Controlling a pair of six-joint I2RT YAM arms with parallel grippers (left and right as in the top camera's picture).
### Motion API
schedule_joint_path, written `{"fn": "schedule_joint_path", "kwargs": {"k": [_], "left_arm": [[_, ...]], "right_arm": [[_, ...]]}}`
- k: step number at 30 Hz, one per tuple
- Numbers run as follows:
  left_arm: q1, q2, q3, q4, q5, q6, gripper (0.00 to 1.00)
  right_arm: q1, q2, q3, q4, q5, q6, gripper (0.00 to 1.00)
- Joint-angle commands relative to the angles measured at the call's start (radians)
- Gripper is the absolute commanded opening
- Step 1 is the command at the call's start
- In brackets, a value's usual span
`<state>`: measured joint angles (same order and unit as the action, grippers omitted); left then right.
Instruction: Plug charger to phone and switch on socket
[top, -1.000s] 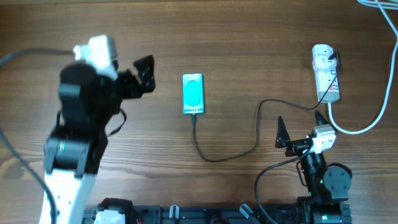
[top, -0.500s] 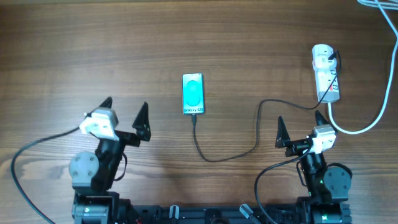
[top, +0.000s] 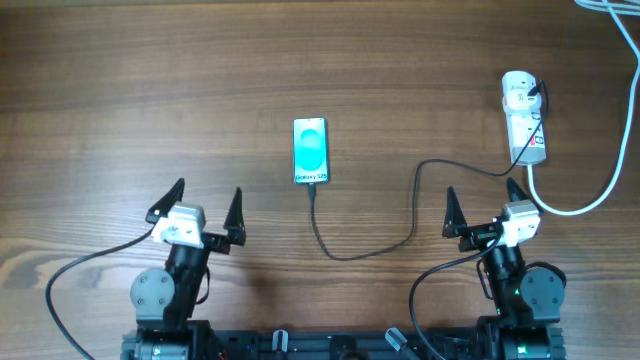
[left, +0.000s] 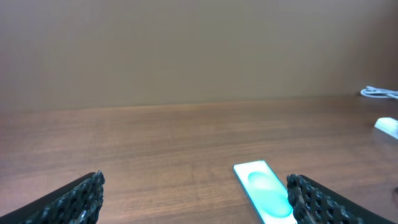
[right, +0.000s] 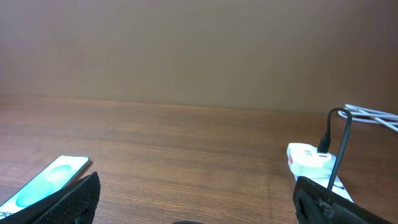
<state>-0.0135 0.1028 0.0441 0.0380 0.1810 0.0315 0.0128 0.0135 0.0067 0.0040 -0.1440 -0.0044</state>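
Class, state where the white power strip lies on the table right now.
In the overhead view the socket lies at the far right, just beyond the right gripper and well right of the phone; its thick white cord loops away to the right.

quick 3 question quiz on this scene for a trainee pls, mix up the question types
1. True or false: the left pincer and the right pincer are both open and hold nothing.
2. Which part of the phone does the charger meet? A: the end nearest the robot. B: the far end. C: a long side.
3. Fill in: the socket lies on the robot's ____ side of the table.

Key: 1 true; 2 A; 3 right.
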Motion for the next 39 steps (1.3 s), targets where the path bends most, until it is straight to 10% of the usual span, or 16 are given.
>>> {"fn": "schedule_joint_path", "kwargs": {"k": [1,39], "left_arm": [[0.005,-0.063,-0.039,-0.022,-0.015,0.021,1.00],[0.005,-0.100,-0.039,-0.100,-0.018,0.014,1.00]], "right_arm": [[0.006,-0.010,-0.002,0.003,0.018,0.012,1.00],[0.006,-0.010,-0.002,0.003,0.018,0.011,1.00]]}}
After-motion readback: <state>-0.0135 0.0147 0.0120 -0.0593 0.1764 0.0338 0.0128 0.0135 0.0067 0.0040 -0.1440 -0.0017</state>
